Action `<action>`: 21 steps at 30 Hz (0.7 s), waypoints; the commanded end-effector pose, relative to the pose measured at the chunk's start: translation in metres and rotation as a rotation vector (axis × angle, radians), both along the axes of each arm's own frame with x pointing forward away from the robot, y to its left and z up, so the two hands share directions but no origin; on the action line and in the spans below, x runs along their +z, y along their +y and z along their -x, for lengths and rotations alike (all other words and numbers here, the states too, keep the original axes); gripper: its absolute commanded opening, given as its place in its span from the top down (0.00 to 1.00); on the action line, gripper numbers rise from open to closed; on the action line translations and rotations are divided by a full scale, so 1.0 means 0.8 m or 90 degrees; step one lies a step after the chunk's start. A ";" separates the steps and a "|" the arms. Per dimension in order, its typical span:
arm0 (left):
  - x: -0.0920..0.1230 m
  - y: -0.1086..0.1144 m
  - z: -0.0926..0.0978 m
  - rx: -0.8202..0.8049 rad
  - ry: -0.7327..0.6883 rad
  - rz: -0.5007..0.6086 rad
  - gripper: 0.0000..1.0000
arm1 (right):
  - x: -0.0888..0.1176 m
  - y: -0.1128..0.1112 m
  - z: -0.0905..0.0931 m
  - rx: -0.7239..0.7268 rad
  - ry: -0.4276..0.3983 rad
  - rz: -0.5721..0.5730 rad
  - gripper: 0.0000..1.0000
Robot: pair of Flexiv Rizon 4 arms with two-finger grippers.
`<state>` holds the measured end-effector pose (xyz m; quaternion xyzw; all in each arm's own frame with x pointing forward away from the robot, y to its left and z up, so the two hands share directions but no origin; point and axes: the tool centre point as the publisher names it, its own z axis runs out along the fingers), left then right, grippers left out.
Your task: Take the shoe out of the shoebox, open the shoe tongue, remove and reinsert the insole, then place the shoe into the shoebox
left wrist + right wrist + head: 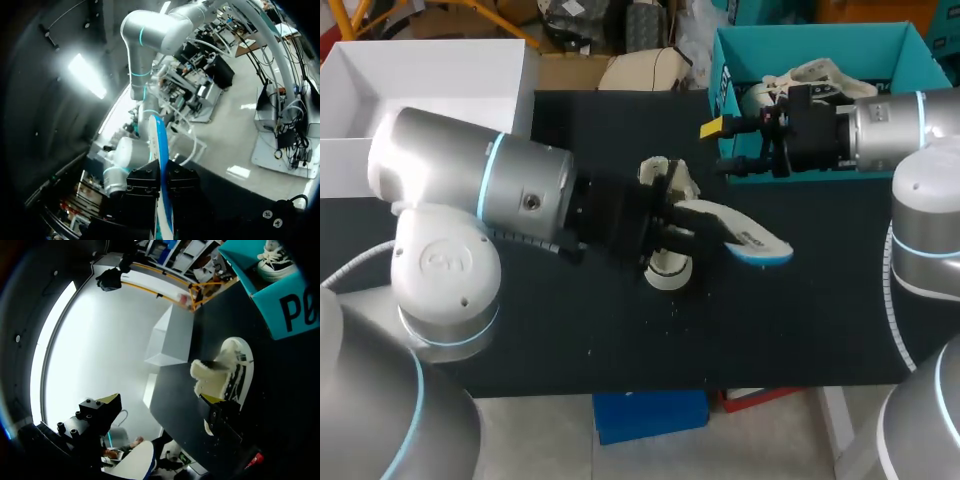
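A white shoe with a fuzzy lining stands on the black table, partly hidden under my left gripper. That gripper is shut on a white insole with a blue edge, held level above the table beside the shoe. In the left wrist view the insole stands on edge, pinched between the black fingers. My right gripper hangs open and empty in front of the teal shoebox. From the right wrist view, the shoe lies just ahead of one yellow-tipped finger of the gripper.
Inside the teal shoebox lies a second white shoe, also seen as the laced shoe. A white open box stands at the table's back left. The table's front edge runs well clear of the shoe.
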<state>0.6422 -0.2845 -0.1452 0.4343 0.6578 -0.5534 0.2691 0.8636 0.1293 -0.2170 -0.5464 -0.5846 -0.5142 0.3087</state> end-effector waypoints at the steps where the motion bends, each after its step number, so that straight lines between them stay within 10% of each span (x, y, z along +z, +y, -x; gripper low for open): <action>1: -0.005 0.011 0.010 0.003 -0.037 -0.018 1.00 | -0.001 0.002 0.000 -0.002 -0.001 0.000 0.00; 13: -0.005 0.011 0.010 0.003 -0.037 -0.018 1.00 | -0.001 0.002 0.000 -0.002 -0.001 0.000 0.00; 21: -0.043 -0.005 0.030 -0.102 -0.302 -0.021 1.00 | -0.001 0.002 0.000 -0.002 -0.001 0.000 0.00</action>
